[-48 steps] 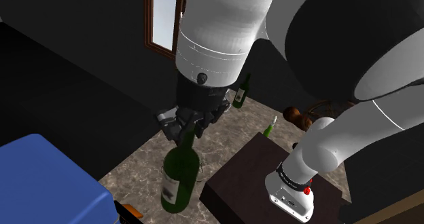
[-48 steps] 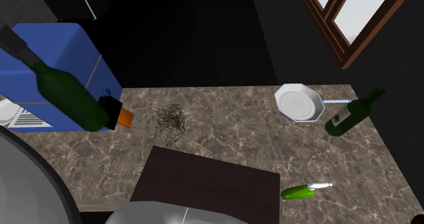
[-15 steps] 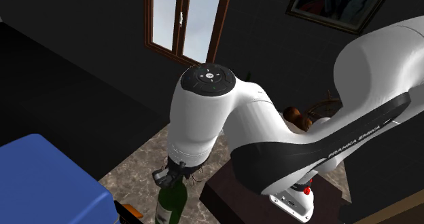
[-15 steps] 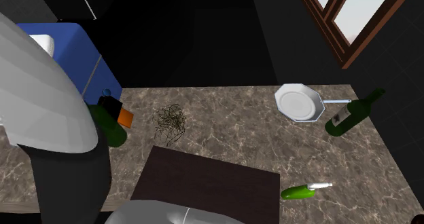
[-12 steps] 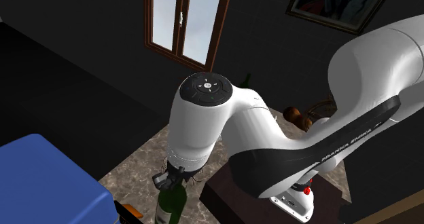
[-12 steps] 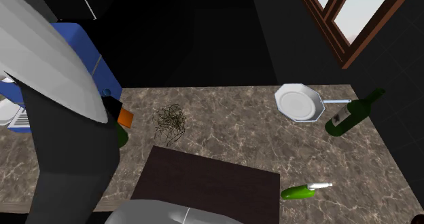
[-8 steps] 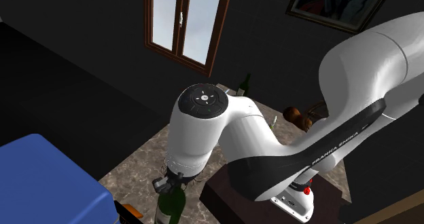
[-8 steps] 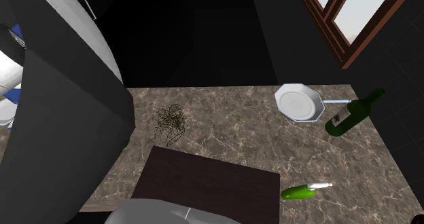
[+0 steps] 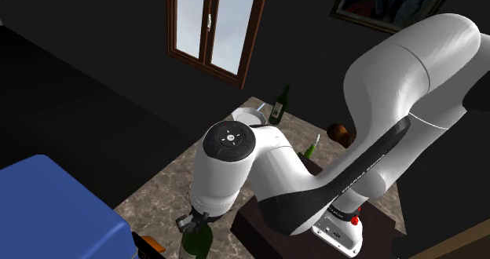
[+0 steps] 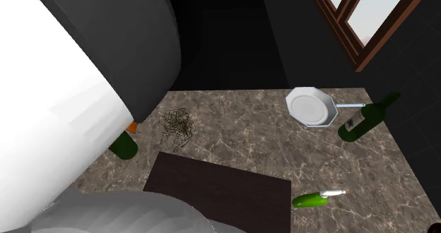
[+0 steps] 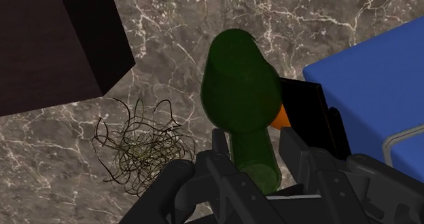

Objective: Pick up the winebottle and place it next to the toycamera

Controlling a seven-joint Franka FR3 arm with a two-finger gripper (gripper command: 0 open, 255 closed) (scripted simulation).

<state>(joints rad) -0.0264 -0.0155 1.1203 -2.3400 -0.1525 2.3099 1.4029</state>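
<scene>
Green winebottle (image 11: pixel 238 87), neck in the gripper (image 11: pixel 255 150) clasp, beside toycamera (image 11: pixel 311 114)

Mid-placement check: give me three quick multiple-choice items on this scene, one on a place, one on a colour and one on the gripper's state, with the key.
1. What stands right beside the wine bottle?
A. a white pan
B. the toy camera
C. a window

2. What colour is the large box next to the toy camera?
A. red
B. blue
C. yellow

3. The gripper is:
A. open, clear of the bottle
B. shut on nothing
C. shut on the wine bottle's neck

Key:
1 B: the wrist view shows the black-and-orange camera close against the bottle's shoulder.
2 B: the box is plainly blue.
3 C: both fingers clasp the green neck.
</scene>
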